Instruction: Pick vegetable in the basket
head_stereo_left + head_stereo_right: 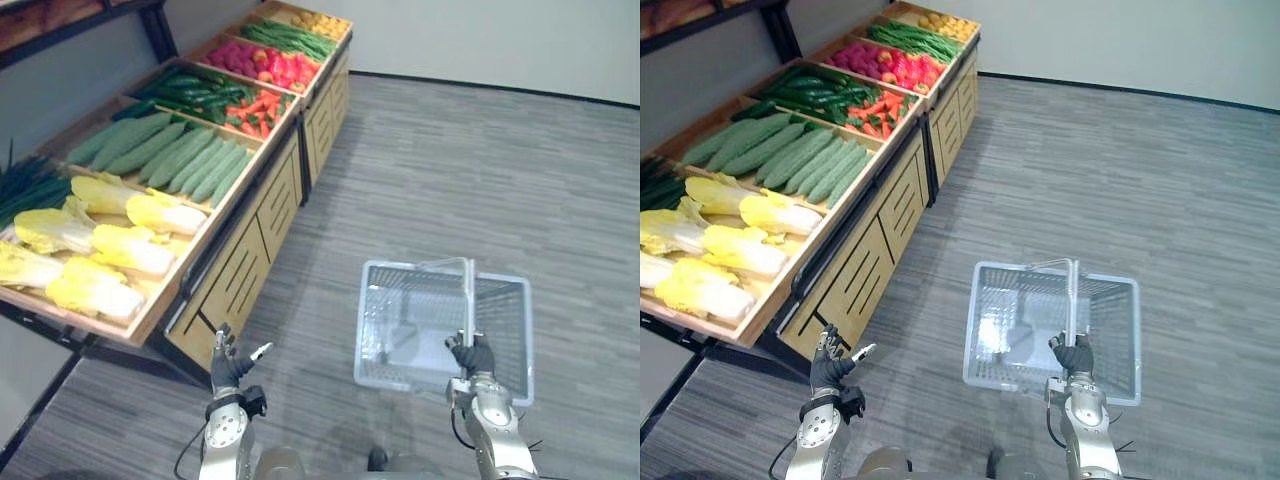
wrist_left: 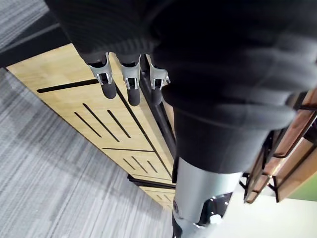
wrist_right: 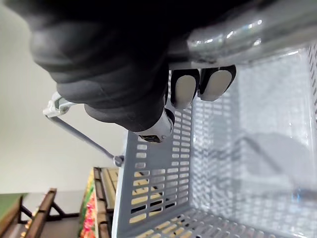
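Barely started: empty grey basket [image 1: 378, 330] hanging from right hand [image 1: 472, 355] clamped on handle [image 1: 468, 300]; left hand [image 1: 228, 367] loose-fingered, empty, beside display stand [image 1: 240, 270]; napa cabbages [image 1: 130, 250] untouched there, pick pending

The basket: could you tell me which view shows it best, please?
The left eye view: the whole grey basket, empty, hangs from the right hand. The right eye view matches; the right wrist view gives its handle and walls close up.
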You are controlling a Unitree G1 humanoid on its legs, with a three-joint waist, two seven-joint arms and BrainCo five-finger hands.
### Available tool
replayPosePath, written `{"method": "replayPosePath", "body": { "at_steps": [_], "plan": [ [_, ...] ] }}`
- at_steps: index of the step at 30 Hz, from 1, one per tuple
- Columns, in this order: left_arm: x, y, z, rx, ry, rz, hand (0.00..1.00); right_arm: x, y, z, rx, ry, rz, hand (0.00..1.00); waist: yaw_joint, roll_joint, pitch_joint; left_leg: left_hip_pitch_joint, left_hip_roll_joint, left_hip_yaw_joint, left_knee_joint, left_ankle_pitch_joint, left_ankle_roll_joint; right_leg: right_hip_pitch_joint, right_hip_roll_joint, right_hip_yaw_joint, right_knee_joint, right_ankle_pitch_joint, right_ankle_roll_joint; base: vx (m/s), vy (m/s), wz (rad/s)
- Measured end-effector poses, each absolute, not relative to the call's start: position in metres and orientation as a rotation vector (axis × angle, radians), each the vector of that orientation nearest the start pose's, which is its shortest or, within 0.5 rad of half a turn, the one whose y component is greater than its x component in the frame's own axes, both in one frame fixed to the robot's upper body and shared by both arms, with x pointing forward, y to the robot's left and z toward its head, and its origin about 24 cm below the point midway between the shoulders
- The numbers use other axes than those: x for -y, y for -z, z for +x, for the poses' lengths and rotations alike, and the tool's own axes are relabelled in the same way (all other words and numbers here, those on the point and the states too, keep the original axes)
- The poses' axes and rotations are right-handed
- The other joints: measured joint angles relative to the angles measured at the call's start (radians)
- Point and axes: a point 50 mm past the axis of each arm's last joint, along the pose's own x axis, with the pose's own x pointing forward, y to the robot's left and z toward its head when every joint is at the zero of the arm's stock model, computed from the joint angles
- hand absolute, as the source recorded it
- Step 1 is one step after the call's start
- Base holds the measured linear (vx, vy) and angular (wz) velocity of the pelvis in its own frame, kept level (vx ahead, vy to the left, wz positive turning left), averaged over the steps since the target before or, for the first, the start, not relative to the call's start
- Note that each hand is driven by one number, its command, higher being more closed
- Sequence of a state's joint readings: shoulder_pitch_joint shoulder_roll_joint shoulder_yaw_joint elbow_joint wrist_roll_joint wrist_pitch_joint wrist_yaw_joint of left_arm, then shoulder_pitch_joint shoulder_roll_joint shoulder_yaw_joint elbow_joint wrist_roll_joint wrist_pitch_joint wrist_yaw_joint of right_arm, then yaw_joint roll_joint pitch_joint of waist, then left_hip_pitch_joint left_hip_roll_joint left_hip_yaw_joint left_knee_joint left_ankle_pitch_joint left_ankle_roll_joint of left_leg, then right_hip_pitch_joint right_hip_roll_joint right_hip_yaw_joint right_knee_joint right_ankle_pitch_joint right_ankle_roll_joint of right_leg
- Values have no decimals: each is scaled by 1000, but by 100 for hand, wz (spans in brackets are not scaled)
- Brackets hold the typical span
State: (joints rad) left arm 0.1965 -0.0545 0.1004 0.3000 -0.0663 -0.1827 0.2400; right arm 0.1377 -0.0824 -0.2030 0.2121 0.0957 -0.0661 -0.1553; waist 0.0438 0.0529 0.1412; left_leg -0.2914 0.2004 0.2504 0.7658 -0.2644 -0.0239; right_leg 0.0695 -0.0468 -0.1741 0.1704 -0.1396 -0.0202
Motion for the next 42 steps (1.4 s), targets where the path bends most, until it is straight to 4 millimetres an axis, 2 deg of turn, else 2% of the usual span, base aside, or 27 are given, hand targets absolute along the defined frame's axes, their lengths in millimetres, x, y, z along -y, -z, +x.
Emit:
{"method": "replayPosePath", "body": {
  "at_steps": [1, 2, 3, 4, 5, 7, 8, 9, 10, 11, 12, 13, 14, 16, 17, 18, 19, 20, 21, 22, 24, 25, 28, 32, 34, 35, 42],
  "plan": [
    [-184, 52, 184, -313, -418, -79, 0, 242, 24, 201, -256, 442, -9, 100, 1, 8, -3, -22, -38, 11, -169, 22, -22, 30, -20, -9, -1, -30, 29, 399, 112, 23],
    [-185, 51, 184, -309, -422, -78, 0, 246, 24, 201, -261, 455, -15, 100, 3, 13, -6, -20, -52, 20, -259, 47, -45, 42, -27, -11, -3, -45, 42, 407, 151, 15],
    [-187, 47, 182, -294, -426, -70, 0, 251, 29, 201, -285, 470, -30, 100, 7, 29, -13, -2, -57, 50, -392, 177, -8, 78, -21, -6, -9, -79, 77, 454, 173, -8],
    [-190, 47, 182, -291, -423, -47, 0, 251, 36, 200, -318, 471, -30, 100, 21, 19, -22, 26, -77, 81, -402, 195, 68, 101, -37, 16, -16, -90, 86, 696, 229, -17],
    [-197, 40, 184, -262, -435, -19, 0, 249, 42, 199, -346, 462, -29, 100, 29, -20, -47, 8, -110, 103, -377, 161, 113, 102, -80, 22, -29, -92, 100, 537, 162, -15],
    [-200, 35, 186, -235, -449, -3, 0, 248, 48, 198, -380, 461, -27, 100, 29, -35, -44, 8, -138, 107, -352, 126, 144, 100, -109, 43, 3, -90, 103, 485, 151, 19],
    [-199, 33, 187, -227, -443, -6, 0, 250, 55, 194, -418, 473, -26, 100, 24, -38, -42, 40, -162, 105, -366, 108, 150, 81, -130, 50, 101, -84, 122, 522, 184, 38],
    [-198, 31, 190, -218, -442, -9, 0, 251, 59, 192, -438, 479, -24, 100, 25, -37, -41, 65, -176, 97, -384, 100, 151, 59, -138, 58, 187, -74, 155, 498, 197, 55],
    [-199, 29, 191, -206, -444, 4, 0, 251, 66, 186, -482, 483, -23, 100, 20, -35, -40, 126, -202, 61, -430, 90, 149, -4, -154, 83, 396, -20, 268, 475, 171, 66],
    [-200, 26, 194, -193, -434, 26, 0, 249, 70, 181, -508, 486, -18, 100, 16, -40, -39, 173, -223, 23, -465, 88, 152, -63, -159, 112, 557, 26, 294, 548, 150, 109],
    [-200, 21, 196, -169, -423, 49, 0, 245, 74, 176, -526, 477, -21, 100, 0, -44, -38, 234, -244, -26, -502, 80, 159, -125, -153, 129, 738, -3, 250, 437, 69, 104],
    [-200, 19, 196, -162, -424, 54, 0, 243, 75, 176, -529, 471, -23, 100, -8, -40, -37, 263, -249, -48, -515, 76, 164, -151, -146, 130, 791, -24, 213, 485, 8, 108],
    [-200, 16, 196, -149, -427, 62, 0, 240, 76, 174, -536, 462, -29, 100, -10, -35, -37, 315, -251, -91, -537, 71, 165, -197, -136, 120, 825, -61, 155, 459, -36, 101],
    [-193, 7, 201, -104, -410, 68, 0, 236, 73, 173, -516, 461, -19, 100, -6, -33, -35, 372, -247, -184, -550, 52, 151, -277, -91, 122, 764, -105, 87, 400, -96, 137],
    [-188, 0, 205, -71, -394, 68, 0, 236, 69, 169, -496, 470, -14, 100, -12, -31, -35, 379, -233, -252, -531, 32, 142, -312, -50, 146, 670, -119, 65, 275, -144, 148],
    [-185, -3, 208, -51, -388, 65, 0, 237, 67, 167, -487, 474, -15, 100, -21, -30, -35, 376, -224, -283, -511, 22, 134, -321, -25, 172, 604, -118, 65, 404, -244, 187],
    [-182, -7, 210, -24, -378, 66, 0, 237, 64, 164, -465, 484, -12, 100, -29, -34, -35, 365, -213, -333, -464, -3, 116, -322, 16, 247, 459, -112, 70, 319, -219, 157],
    [-182, -9, 211, -15, -377, 66, 0, 238, 62, 162, -452, 494, -10, 100, -29, -42, -38, 353, -212, -343, -439, -19, 101, -318, 26, 291, 385, -97, 74, 362, -278, 196],
    [-182, -15, 210, 12, -379, 68, 0, 240, 60, 155, -438, 509, -11, 100, -30, -78, -49, 341, -220, -347, -397, -69, 64, -309, 8, 346, 262, 6, 74, 291, -287, 186],
    [-180, -17, 212, 26, -383, 66, 0, 245, 60, 150, -438, 526, -12, 100, -28, -81, -41, 335, -207, -384, -351, -120, 32, -306, -4, 301, 299, 4, 117, 288, -285, 164],
    [-177, -15, 210, 21, -392, 54, 0, 252, 58, 146, -427, 558, -1, 100, -3, -51, -56, 301, -167, -393, -332, -108, 11, -299, -1, 228, 295, -20, 89, 234, -261, 117],
    [-177, -18, 212, 33, -397, 52, 0, 254, 57, 147, -416, 563, -2, 100, 3, -35, -57, 284, -154, -395, -334, -87, -22, -301, -7, 183, 293, -28, 78, 216, -293, 120],
    [-177, -23, 219, 60, -406, 46, 0, 258, 57, 146, -415, 598, 25, 100, 5, -19, -53, 237, -125, -398, -347, -52, -70, -296, -19, 93, 285, -34, 59, 82, -187, 93],
    [-175, -41, 238, 136, -410, 34, 0, 263, 62, 136, -430, 677, 94, 100, -4, -30, -22, 201, -94, -253, -353, 2, -46, -255, -58, 1, 265, -45, 42, -75, -129, 83],
    [-174, -48, 245, 169, -405, 33, 0, 260, 64, 135, -433, 690, 119, 100, -25, -37, -13, 203, -60, -100, -395, -9, 4, -257, -74, -37, 259, -44, 40, -130, -34, 51],
    [-177, -50, 247, 179, -414, 52, 0, 254, 66, 137, -438, 679, 137, 100, -28, -43, -9, 215, -37, -24, -419, 5, -15, -267, -80, -28, 262, -45, 39, -97, -31, 19],
    [-193, -25, 249, 53, -429, 160, 0, 250, 73, 137, -471, 662, 142, 100, -28, -52, -5, 231, -47, 51, -494, 59, -48, -297, -58, 42, 204, 17, 56, -34, 28, -26]
  ]
}}
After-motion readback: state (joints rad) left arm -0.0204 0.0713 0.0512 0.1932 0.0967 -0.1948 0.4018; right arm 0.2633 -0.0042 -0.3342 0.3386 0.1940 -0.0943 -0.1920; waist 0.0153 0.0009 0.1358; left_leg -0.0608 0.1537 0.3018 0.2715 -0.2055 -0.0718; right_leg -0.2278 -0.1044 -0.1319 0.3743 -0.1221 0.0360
